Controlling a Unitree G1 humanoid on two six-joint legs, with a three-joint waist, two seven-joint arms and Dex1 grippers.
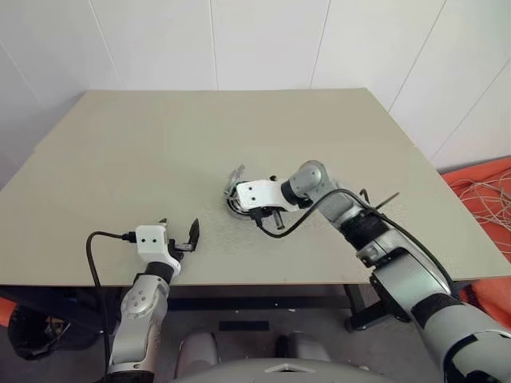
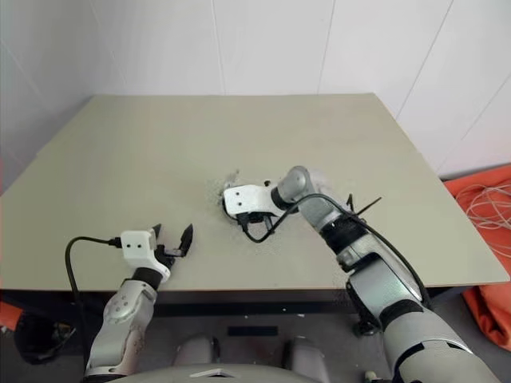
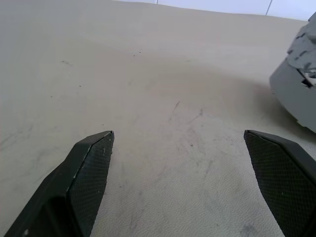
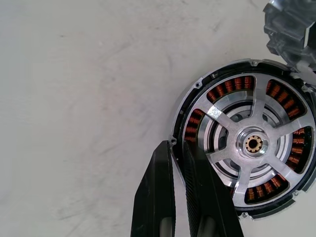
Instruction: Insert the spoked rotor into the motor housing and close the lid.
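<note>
White panelled walls back a beige table (image 1: 160, 159), with orange cloth and pale cables (image 1: 487, 199) lying on the floor past its right side. Near the table's middle sits the motor housing (image 4: 183, 129), and from the head views most of it is blocked by the right arm's white wrist block, so little more than a metallic edge shows at its far side. The right wrist view gives what the head views cannot: the spoked rotor (image 4: 249, 143) lies seated inside the housing, copper-orange windings (image 4: 232, 85) visible through the gaps between its broad spokes, and its small hub at the centre. The housing's one side is cut off by that picture's edge. A grey finned metal piece (image 4: 291, 27), probably the lid, is partly cut off at the corner just beside the housing; its full shape cannot be made out. The right gripper (image 4: 178, 148) has its 2 black fingers clamped on the housing's rim. The left gripper (image 1: 177, 233) hovers near the table's front edge, well apart from the housing, its 2 fingers (image 3: 91, 163) spread wide over bare, faintly scuffed tabletop.
</note>
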